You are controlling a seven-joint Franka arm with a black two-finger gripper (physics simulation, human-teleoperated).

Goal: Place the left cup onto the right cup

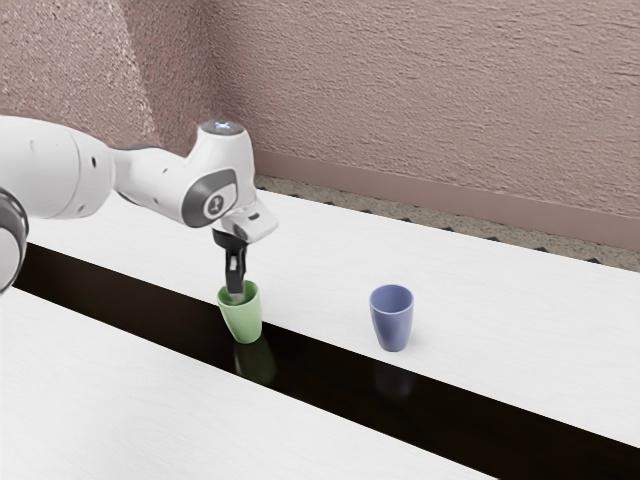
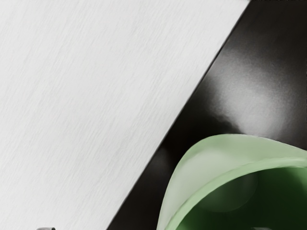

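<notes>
Your gripper (image 1: 236,285) is down on the green cup (image 1: 242,315), fingers open, one on each side of its rim. The cup's upright on the black strip (image 1: 330,385). The blue cup (image 1: 391,317) stands upright, well apart toward the exterior view's right, on the white table (image 1: 480,290).

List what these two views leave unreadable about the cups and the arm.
Green cup: the wrist view's lower and right edges cut off most of it.
Blue cup: in the exterior view, its own wall hides the inside bottom.
Arm: the exterior view's left edge cuts off its base.
</notes>
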